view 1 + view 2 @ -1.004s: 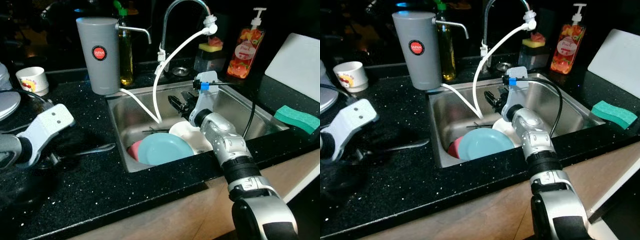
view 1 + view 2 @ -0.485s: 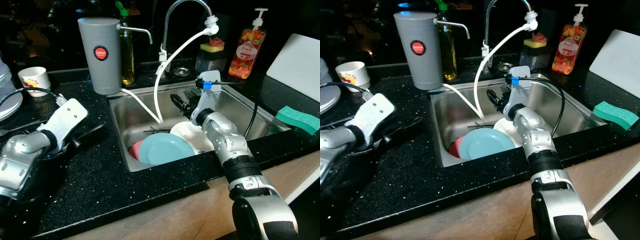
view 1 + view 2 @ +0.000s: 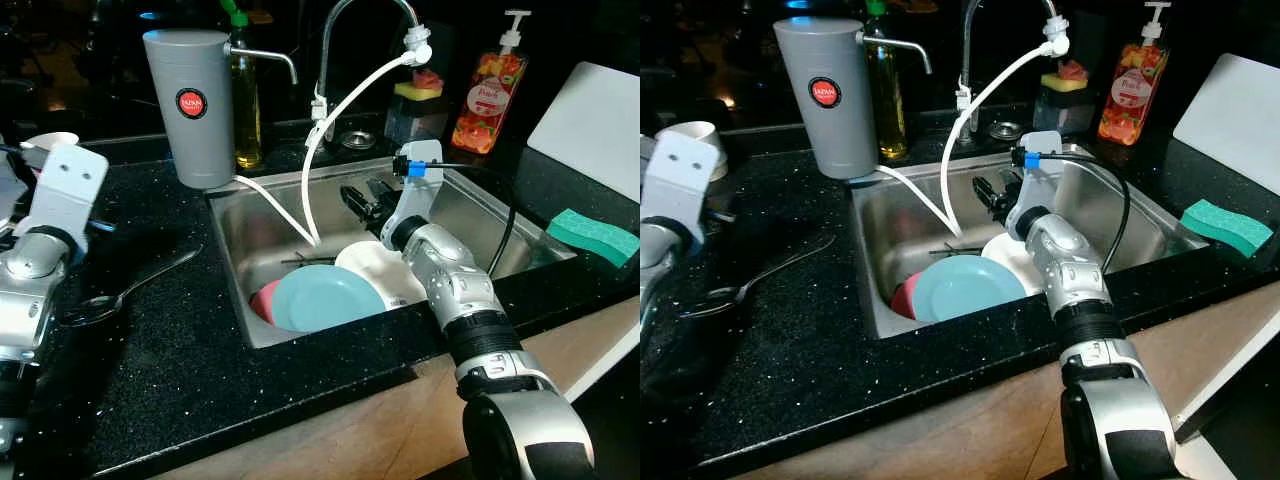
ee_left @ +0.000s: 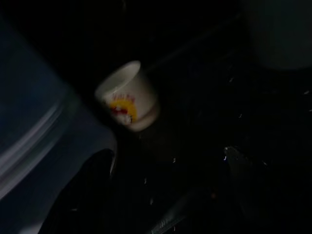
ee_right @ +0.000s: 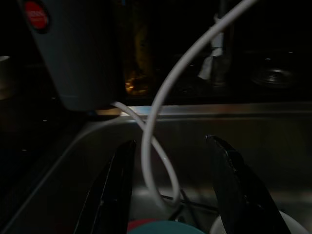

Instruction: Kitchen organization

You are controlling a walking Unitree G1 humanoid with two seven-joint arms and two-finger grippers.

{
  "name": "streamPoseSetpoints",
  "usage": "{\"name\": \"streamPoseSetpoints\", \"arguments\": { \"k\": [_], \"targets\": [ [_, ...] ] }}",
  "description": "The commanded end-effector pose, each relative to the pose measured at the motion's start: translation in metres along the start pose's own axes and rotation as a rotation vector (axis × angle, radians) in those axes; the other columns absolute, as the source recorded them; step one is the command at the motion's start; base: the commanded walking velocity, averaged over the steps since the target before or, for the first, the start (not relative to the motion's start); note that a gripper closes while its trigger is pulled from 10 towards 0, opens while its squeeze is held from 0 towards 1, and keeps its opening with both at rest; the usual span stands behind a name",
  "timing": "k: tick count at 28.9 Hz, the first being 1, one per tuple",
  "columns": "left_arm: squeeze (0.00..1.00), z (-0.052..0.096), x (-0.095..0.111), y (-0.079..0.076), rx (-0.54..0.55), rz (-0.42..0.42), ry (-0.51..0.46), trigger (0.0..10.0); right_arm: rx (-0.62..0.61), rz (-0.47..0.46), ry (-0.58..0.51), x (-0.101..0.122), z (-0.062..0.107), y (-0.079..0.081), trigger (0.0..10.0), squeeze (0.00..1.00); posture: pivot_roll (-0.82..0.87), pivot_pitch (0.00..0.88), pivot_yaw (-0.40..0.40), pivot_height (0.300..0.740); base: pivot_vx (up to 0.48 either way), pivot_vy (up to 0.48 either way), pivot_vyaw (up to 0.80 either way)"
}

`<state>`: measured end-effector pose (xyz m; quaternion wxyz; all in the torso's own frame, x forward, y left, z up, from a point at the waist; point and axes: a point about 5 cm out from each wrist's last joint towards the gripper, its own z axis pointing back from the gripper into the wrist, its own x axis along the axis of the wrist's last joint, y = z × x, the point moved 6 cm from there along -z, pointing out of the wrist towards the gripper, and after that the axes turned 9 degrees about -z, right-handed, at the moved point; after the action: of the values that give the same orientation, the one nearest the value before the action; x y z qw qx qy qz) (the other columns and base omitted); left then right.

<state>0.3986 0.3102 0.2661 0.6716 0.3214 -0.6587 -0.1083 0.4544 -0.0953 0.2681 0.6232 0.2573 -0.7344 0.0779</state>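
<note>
Dishes — blue plate (image 3: 322,297) over white plate (image 3: 380,275) — stacked in sink (image 3: 470,215). Right gripper (image 3: 362,203) hovers above them, fingers spread, empty; white hose (image 3: 330,120) hangs beyond their tips, a likely snag on descent. Left gripper (image 4: 170,195) raised near cup (image 4: 128,95), jaw state unreadable.

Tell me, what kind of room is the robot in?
Most likely a home kitchen. There is a steel sink with plates in it, a faucet over it, and a soap bottle on the black counter.
</note>
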Motion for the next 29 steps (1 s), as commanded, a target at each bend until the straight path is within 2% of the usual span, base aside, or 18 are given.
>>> {"name": "streamPoseSetpoints", "arguments": {
  "k": [1, 3, 4, 7, 8, 11, 13, 15, 16, 18, 19, 20, 21, 22, 25, 29],
  "targets": [
    [1.0, -0.002, -0.005, -0.006, -0.006, 0.031, 0.031, 10.0, 0.019, -0.006, -0.026, 0.007, -0.002, 0.005, 10.0, 0.0, 0.09, 0.067, -0.017, 0.74, 0.0, 0.0, 0.0],
    [1.0, -0.003, -0.002, -0.042, -0.137, 0.194, 0.035, 10.0, 0.022, 0.022, -0.025, 0.005, -0.001, 0.006, 10.0, 0.0, 0.08, 0.064, -0.018, 0.74, 0.0, 0.0, 0.0],
    [1.0, -0.003, -0.002, -0.042, -0.137, 0.194, 0.035, 10.0, 0.022, 0.022, -0.025, 0.005, -0.001, 0.006, 10.0, 0.0, 0.08, 0.064, -0.018, 0.74, 0.0, 0.0, 0.0],
    [1.0, 0.001, 0.018, -0.074, -0.26, 0.323, -0.014, 10.0, 0.027, 0.053, -0.027, 0.001, 0.001, 0.008, 10.0, 0.0, 0.08, 0.064, -0.018, 0.74, 0.0, 0.0, 0.0],
    [1.0, 0.001, 0.018, -0.074, -0.26, 0.323, -0.014, 10.0, 0.027, 0.053, -0.027, 0.001, 0.001, 0.008, 10.0, 0.0, 0.08, 0.064, -0.018, 0.74, 0.0, 0.0, 0.0],
    [1.0, 0.007, 0.037, -0.097, -0.363, 0.366, -0.069, 10.0, 0.027, 0.048, -0.023, -0.008, 0.005, 0.011, 10.0, 0.0, 0.08, 0.059, -0.017, 0.74, 0.0, 0.0, 0.0],
    [1.0, 0.008, 0.038, -0.102, -0.38, 0.366, -0.068, 10.0, 0.026, 0.044, -0.02, -0.012, 0.007, 0.011, 10.0, 0.0, 0.08, 0.055, -0.013, 0.74, 0.0, 0.0, 0.0],
    [1.0, 0.01, 0.034, -0.111, -0.41, 0.358, -0.045, 10.0, 0.024, 0.04, -0.015, -0.016, 0.009, 0.011, 10.0, 0.0, 0.08, 0.055, -0.013, 0.74, 0.0, 0.0, 0.0],
    [1.0, 0.011, 0.024, -0.117, -0.426, 0.33, 0.005, 10.0, 0.023, 0.039, -0.012, -0.018, 0.011, 0.011, 10.0, 0.0, 0.08, 0.055, -0.013, 0.74, 0.0, 0.0, 0.0],
    [1.0, 0.011, 0.018, -0.121, -0.435, 0.308, 0.03, 10.0, 0.023, 0.039, -0.01, -0.019, 0.011, 0.011, 10.0, 0.0, 0.08, 0.055, -0.013, 0.74, 0.0, 0.0, 0.0],
    [0.86, 0.01, 0.001, -0.123, -0.425, 0.276, 0.108, 10.0, 0.025, 0.039, -0.006, -0.02, 0.012, 0.011, 10.0, 0.0, 0.08, 0.055, -0.013, 0.74, 0.0, 0.0, 0.0],
    [0.19, 0.01, -0.006, -0.123, -0.418, 0.257, 0.139, 10.0, 0.026, 0.038, -0.005, -0.021, 0.012, 0.012, 10.0, 0.0, 0.08, 0.055, -0.013, 0.74, 0.0, 0.0, 0.0],
    [0.19, 0.01, -0.006, -0.123, -0.418, 0.257, 0.139, 10.0, 0.026, 0.038, -0.005, -0.021, 0.012, 0.012, 10.0, 0.0, 0.08, 0.055, -0.013, 0.74, 0.0, 0.0, 0.0],
    [0.0, 0.008, -0.012, -0.12, -0.396, 0.242, 0.17, 10.0, 0.026, 0.038, -0.004, -0.021, 0.012, 0.012, 10.0, 0.0, 0.07, 0.051, -0.009, 0.74, 0.0, 0.0, 0.0],
    [0.0, 0.005, -0.016, -0.11, -0.351, 0.237, 0.185, 10.0, 0.024, 0.039, -0.005, -0.02, 0.013, 0.011, 10.0, 0.0, 0.07, 0.054, -0.008, 0.74, 0.0, 0.0, 0.0],
    [0.0, 0.005, -0.015, -0.106, -0.356, 0.223, 0.181, 10.0, 0.018, 0.039, -0.006, -0.018, 0.014, 0.009, 10.0, 0.0, 0.07, 0.056, -0.009, 0.74, 0.0, 0.0, 0.0]
  ]
}}
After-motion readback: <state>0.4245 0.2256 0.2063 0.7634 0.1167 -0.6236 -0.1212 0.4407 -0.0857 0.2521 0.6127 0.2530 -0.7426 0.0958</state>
